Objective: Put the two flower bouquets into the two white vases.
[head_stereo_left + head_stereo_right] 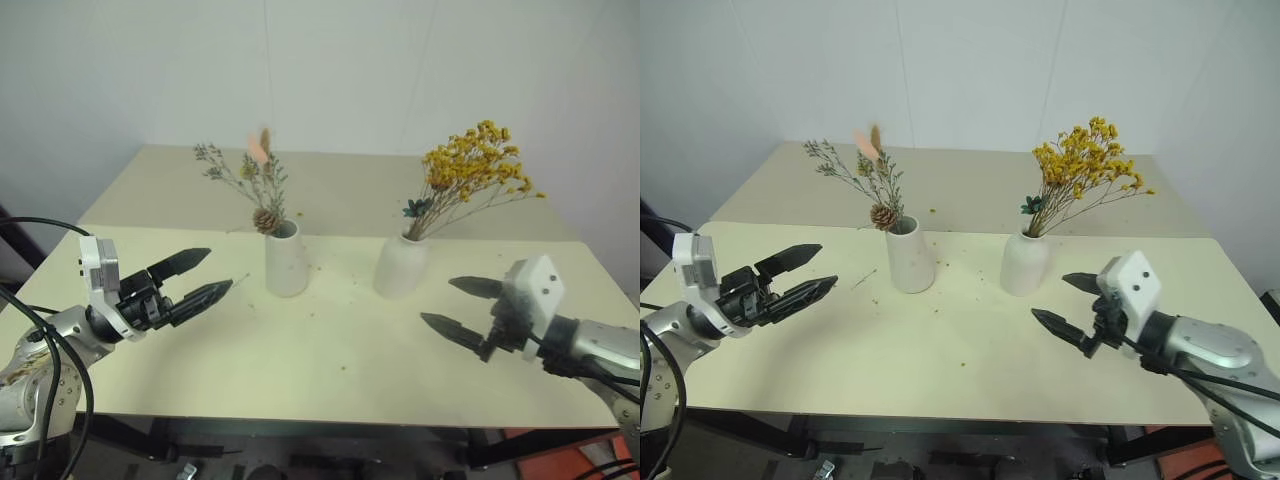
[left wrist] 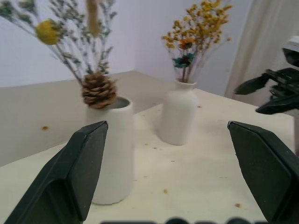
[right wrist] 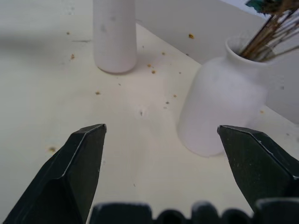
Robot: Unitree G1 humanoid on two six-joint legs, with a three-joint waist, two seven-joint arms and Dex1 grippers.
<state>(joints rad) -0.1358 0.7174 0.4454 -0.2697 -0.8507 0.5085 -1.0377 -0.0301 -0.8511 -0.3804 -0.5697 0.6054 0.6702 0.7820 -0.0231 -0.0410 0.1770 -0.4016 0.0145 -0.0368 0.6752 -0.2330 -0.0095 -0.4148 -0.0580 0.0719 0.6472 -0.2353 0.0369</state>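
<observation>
The tapered cone vase (image 1: 287, 260) stands upright at centre frame in the head views, on the cream table (image 1: 330, 360). It holds the grey-green bouquet (image 1: 250, 180): thin stems fan toward the upper left, a brown cone head sits at the vase rim, and a pink plume rises above it.

The rounded bottle vase (image 1: 401, 266) stands upright just right of centre, near the cone vase but apart from it. Its narrow neck holds the mustard-yellow bouquet (image 1: 472, 170), whose thin brown stems lean toward the upper right. A small teal flower sits low in this bunch, close to the neck.

The left gripper (image 1: 203, 277) is at the lower left of the frame, pointing toward the cone vase. Its jaws are spread and hold nothing. The right gripper (image 1: 462, 307) is at the lower right, pointing toward the bottle vase. Its jaws are likewise spread wide and hold nothing. Both grippers are clear of the vases.

View differences: the left wrist view adds detail on the cone head's scales against the rim, and a round yellow flower head among the grey-green stems. The right wrist view shows small orange-brown crumbs (image 3: 152, 68) scattered on the table between the two vase bases; they appear as faint specks in the head views.
</observation>
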